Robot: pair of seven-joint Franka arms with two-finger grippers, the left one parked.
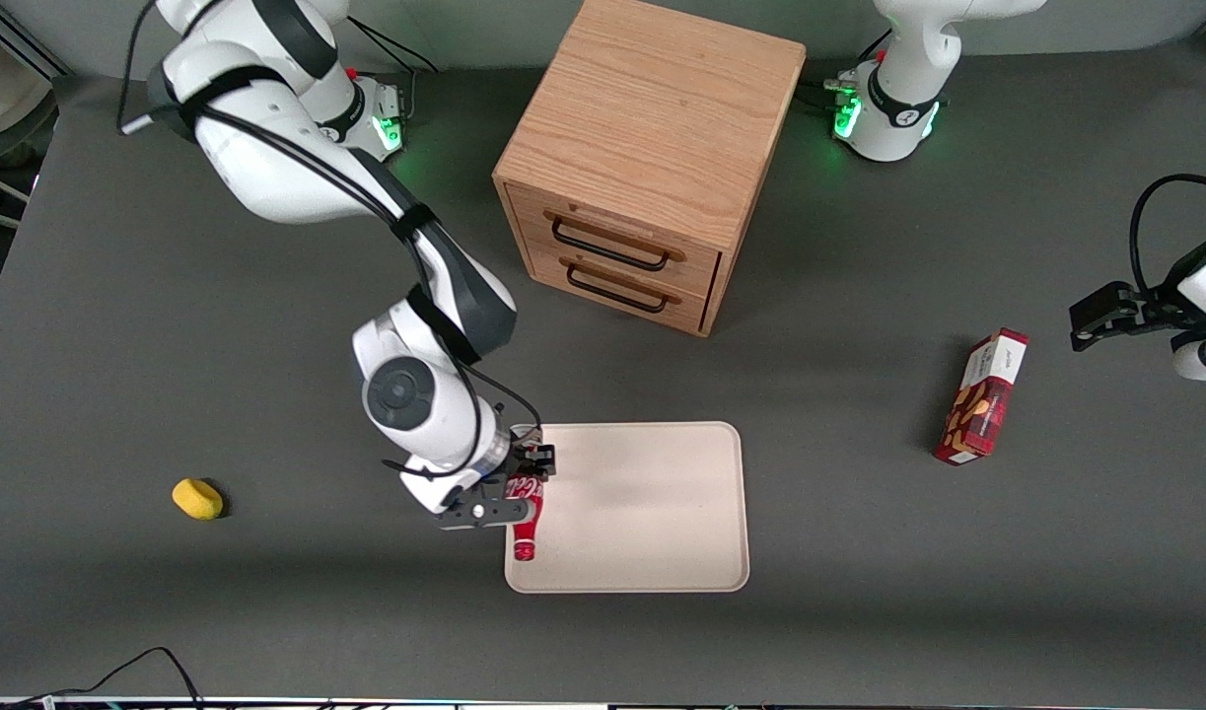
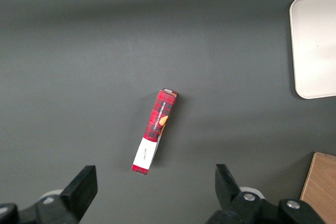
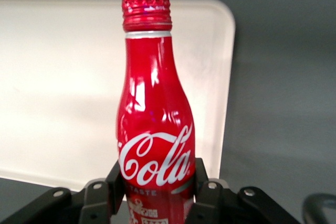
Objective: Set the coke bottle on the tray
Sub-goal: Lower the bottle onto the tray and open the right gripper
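A dark grey table held a large cream tray with rounded corners and a low rim, lying near the front camera. The right arm's gripper was at the edge of the tray that faces the working arm's end of the table, its two black fingers clamped on the lower body of a small red Coca-Cola bottle. The bottle lay roughly level, over the tray's edge, with its red cap pointing toward the front camera. It was held well above the tray surface, not touching it. In the right wrist view the bottle filled the frame, white script across its body, cap clear of the fingers, with the tray spread beneath it. A wooden two-drawer cabinet stood farther from the front camera than the tray. A red snack box lay well apart toward the parked arm's end of the table, and a small yellow sponge-like lump sat toward the working arm's end.
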